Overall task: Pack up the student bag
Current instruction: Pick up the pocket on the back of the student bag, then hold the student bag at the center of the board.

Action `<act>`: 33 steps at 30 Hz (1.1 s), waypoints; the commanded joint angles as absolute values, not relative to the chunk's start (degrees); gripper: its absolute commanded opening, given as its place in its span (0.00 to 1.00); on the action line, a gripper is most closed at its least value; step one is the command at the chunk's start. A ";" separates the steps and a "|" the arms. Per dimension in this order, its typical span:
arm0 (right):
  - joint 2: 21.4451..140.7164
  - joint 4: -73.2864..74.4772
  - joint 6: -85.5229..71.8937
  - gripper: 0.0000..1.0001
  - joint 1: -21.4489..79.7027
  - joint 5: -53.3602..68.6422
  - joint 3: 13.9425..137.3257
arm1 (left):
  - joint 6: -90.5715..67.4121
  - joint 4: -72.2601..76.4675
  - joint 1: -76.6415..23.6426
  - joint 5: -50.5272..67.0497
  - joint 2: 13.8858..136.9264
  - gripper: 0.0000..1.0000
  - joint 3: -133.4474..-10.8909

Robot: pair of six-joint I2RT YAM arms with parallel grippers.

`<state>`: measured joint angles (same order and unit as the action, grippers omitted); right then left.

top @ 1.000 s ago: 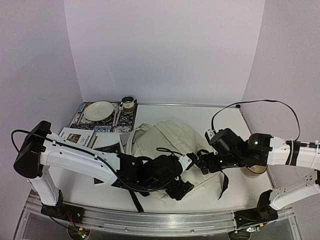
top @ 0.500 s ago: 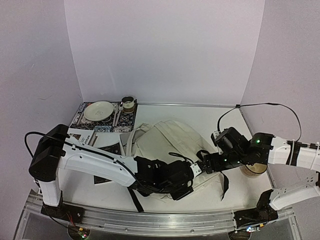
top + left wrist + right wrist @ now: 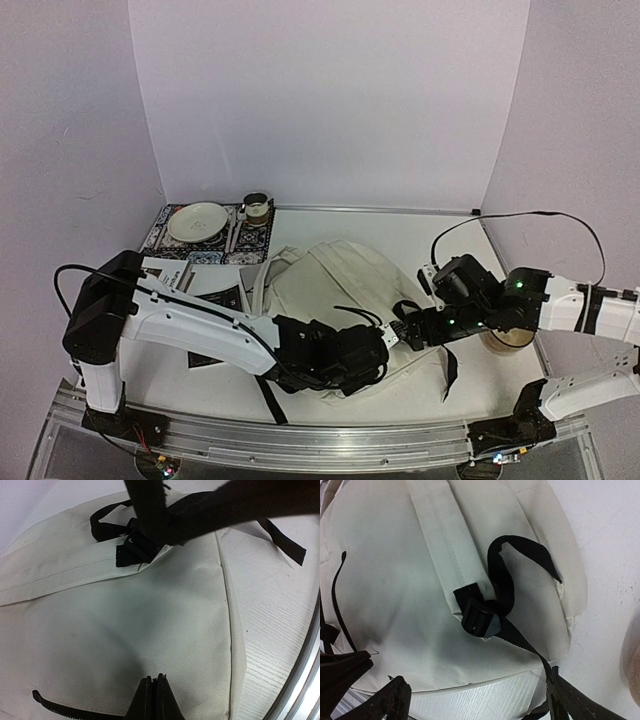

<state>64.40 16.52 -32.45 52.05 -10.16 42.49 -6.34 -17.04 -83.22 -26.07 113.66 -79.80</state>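
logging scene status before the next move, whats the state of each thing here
student bag: lying flat on the table
left gripper: shut, tips against the bag fabric
right gripper: open, facing the strap buckle
plate: empty, on the placemat
cup: upright, right of the plate

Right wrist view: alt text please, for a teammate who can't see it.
The cream student bag fills the frame, its black strap buckle at centre. The right claw hangs open over the bag's edge, white table at right.

Cream student bag (image 3: 335,275), black straps, lying flat mid-table
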 commanded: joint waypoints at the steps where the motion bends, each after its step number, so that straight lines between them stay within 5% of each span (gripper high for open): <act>1: 63.85 12.04 -28.60 0.94 51.92 -4.10 39.79 | -12.51 -16.51 -82.23 -29.09 108.96 0.00 -78.69; 9: 65.87 1.87 -24.72 0.94 55.19 5.06 35.46 | -23.05 -8.19 -75.51 -16.99 101.92 0.00 -69.96; 33: 72.35 -18.05 -22.97 0.81 67.41 -10.15 31.82 | -32.98 8.90 -71.82 -0.18 95.38 0.00 -67.08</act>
<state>72.06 -12.66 -21.40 67.20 -6.10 34.41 -31.28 2.17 -71.83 -1.51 100.35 -66.17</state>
